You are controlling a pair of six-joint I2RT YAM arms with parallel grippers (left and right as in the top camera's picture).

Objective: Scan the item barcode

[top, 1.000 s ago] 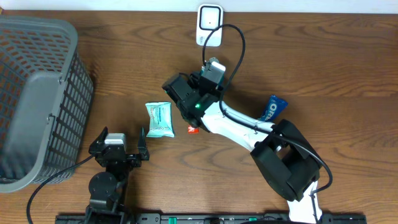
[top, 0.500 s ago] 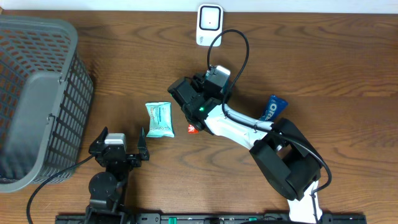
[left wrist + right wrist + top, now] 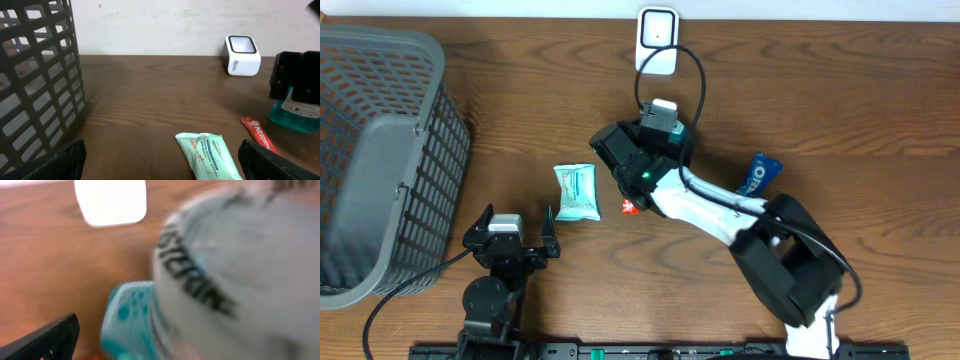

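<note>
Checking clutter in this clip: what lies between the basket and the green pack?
Nothing. Bare table runs from the basket to the green pack. This shows in both the overhead and left wrist views.

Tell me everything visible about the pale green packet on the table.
The pale green packet is a soft, crinkled plastic pouch with crimped ends, printed in blue with a little red. It lies flat on the wooden table, unopened as far as the views show, and sits apart from the red sachet to its right. Only the table touches it.
</note>
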